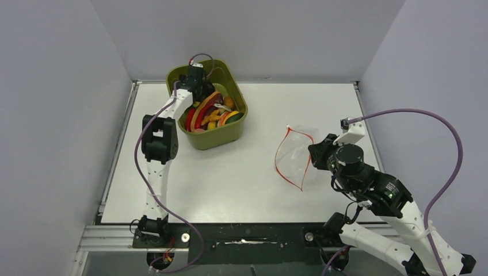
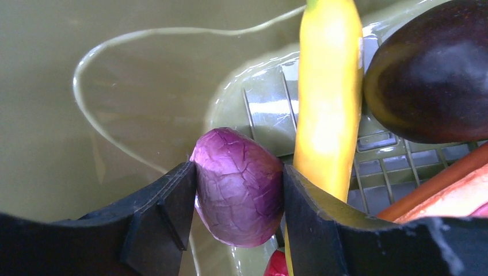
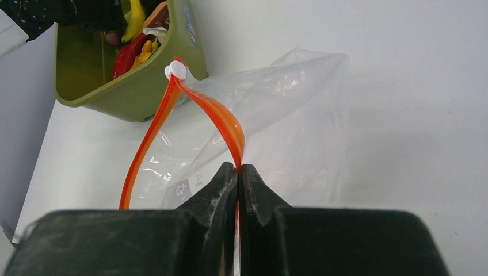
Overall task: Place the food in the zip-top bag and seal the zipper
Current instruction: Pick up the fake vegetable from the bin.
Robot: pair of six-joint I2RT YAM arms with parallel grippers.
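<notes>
Far left on the white table (image 1: 241,184), down inside the olive-green plastic bin (image 1: 227,136): left gripper (image 2: 237,172), pinching a purple, wrinkled round toy piece (image 2: 239,192) between black fingers (image 2: 167,213). Just right of that, a long yellow toy banana (image 2: 328,103); farther right, a dark glossy round piece (image 2: 431,75). Near right, well apart from the bin: clear floppy zip-top bag (image 1: 294,154), mouth held open in a loop. Right gripper (image 3: 237,171) pressed together on the thin red-orange zipper strip (image 3: 148,137), with a white slider (image 3: 176,70) at its far end.
</notes>
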